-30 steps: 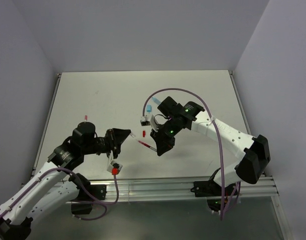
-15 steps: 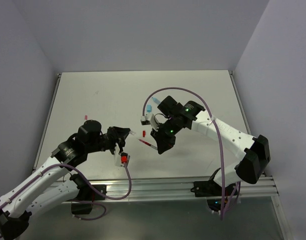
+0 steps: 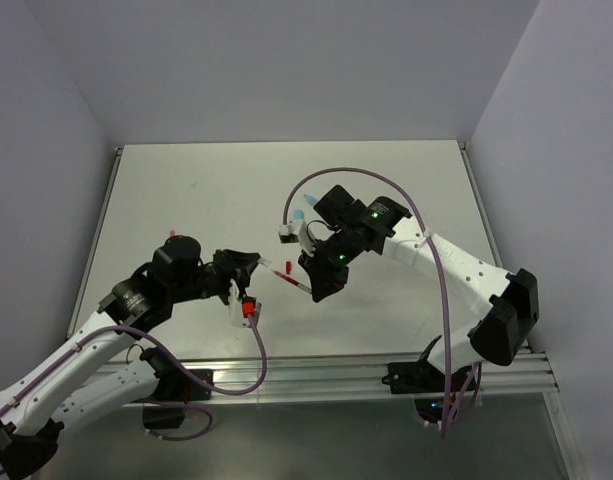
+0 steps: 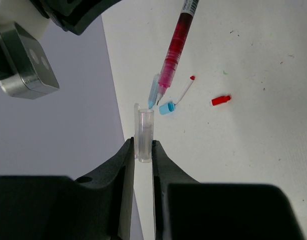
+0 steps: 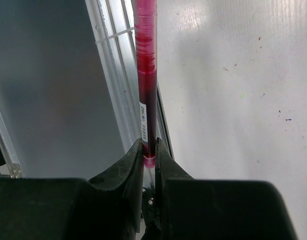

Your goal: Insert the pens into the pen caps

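Note:
My left gripper (image 3: 256, 264) is shut on a short clear pen cap (image 4: 144, 134), held upright between the fingertips in the left wrist view (image 4: 143, 146), open end facing away. My right gripper (image 3: 315, 291) is shut on a dark red pen (image 3: 291, 281) by its back end, as the right wrist view (image 5: 149, 149) shows along the barrel (image 5: 145, 75). In the left wrist view the pen (image 4: 175, 47) points down at the cap, its tip a short gap beyond the cap's mouth and slightly to the right.
On the white table (image 3: 406, 180) beyond the cap lie a light blue cap (image 4: 167, 107), a thin white pen with a red end (image 4: 185, 88) and a red cap (image 4: 221, 100). A small pink-red piece (image 3: 172, 234) lies at the left. The aluminium rail (image 3: 316, 370) runs along the near edge.
My left gripper has turned with the clear cap, staying just short of the pen tip. My right gripper has shifted slightly forward with the pen.

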You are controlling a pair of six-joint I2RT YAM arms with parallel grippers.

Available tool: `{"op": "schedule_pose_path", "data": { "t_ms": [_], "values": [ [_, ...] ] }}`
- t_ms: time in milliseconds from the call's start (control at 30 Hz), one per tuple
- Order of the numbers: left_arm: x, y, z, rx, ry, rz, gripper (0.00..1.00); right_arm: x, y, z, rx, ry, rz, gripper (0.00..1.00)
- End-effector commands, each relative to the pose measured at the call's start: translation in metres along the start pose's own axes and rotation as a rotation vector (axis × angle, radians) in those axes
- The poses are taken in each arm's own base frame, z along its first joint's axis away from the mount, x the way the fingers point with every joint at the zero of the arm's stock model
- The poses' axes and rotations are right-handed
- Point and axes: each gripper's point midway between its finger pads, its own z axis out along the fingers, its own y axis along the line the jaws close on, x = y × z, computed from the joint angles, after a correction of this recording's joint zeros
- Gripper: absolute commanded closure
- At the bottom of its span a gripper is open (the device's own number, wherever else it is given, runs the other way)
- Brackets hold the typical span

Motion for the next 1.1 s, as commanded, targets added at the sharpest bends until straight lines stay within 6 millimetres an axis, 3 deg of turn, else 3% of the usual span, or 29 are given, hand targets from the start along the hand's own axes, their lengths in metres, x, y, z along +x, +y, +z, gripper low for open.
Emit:
{"op": "schedule_pose_path", "data": {
  "t_ms": [0, 233, 633, 1067],
  "values": [
    [-0.016, 0.012, -0.005, -0.022, -0.056, 0.0, 1.0, -0.011, 0.002, -0.004, 0.008, -0.018, -0.014, 1.0],
    [-0.019, 0.003, -0.003, 0.004, -0.072, 0.023, 1.0, -0.014, 0.001, -0.003, 0.003, -0.016, -0.011, 1.0],
    [0.007, -0.022, 0.007, 0.038, 0.019, 0.04, 1.0, -0.006, 0.001, -0.002, 0.012, -0.008, -0.012, 1.0],
    [0.001, -0.009, 0.005, -0.003, 0.002, -0.008, 1.0, -0.005, -0.001, 0.002, -0.002, 0.006, 0.006, 1.0]
  ]
}}
